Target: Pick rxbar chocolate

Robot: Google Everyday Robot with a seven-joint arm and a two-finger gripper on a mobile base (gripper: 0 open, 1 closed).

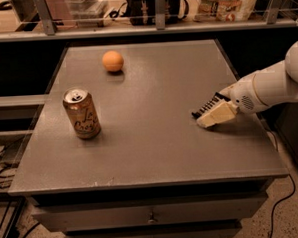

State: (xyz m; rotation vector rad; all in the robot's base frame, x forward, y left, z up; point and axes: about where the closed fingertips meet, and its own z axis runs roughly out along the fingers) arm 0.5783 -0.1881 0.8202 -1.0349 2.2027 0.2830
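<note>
Gripper [209, 115] at right touches black, white-lettered rxbar chocolate [204, 107].

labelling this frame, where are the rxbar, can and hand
rxbar [205, 108], camera view, on its black wrapper.
can [81, 114], camera view, middle of its side.
hand [211, 115], camera view, its pale tip, by the rxbar, far right of the can.

A grey rectangular counter [156, 155] with a flat matte top carries three things. A tan aluminium drink can [81, 113] stands upright near the left edge. A small orange ball [113, 61] rests toward the far side, well apart from the can. Near the right edge is a flat black-wrapped snack bar with white lines [205, 107], tilted. It is against the robot's cream-coloured hand [211, 115], low over the counter. Whether the bar touches the surface cannot be told.
</note>
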